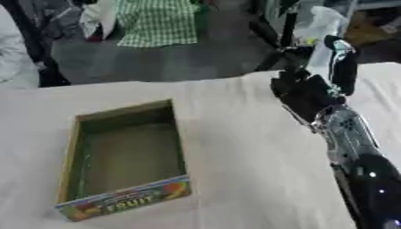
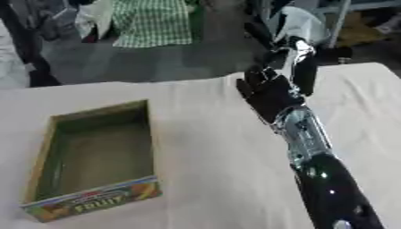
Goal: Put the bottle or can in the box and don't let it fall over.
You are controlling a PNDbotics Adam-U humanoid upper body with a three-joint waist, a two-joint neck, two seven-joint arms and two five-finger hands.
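A pale, see-through bottle [image 1: 322,31] is held up above the table, on the right. My right hand [image 1: 304,95] reaches up to it from the lower right and is shut on it, fingers and thumb curled round its lower part, which they hide. The open cardboard box [image 1: 72,152] with a green inside and a "FRUIT" label on its near wall lies on the left half of the table, well apart from the hand and bottle. Nothing is inside the box. My left hand does not show in either view.
A white cloth covers the table [image 1: 235,156]. Past the far edge is grey floor, with a green checked cloth [image 1: 156,22] and dark frames [image 2: 262,27] behind the bottle. My black right forearm [image 1: 360,161] crosses the table's right side.
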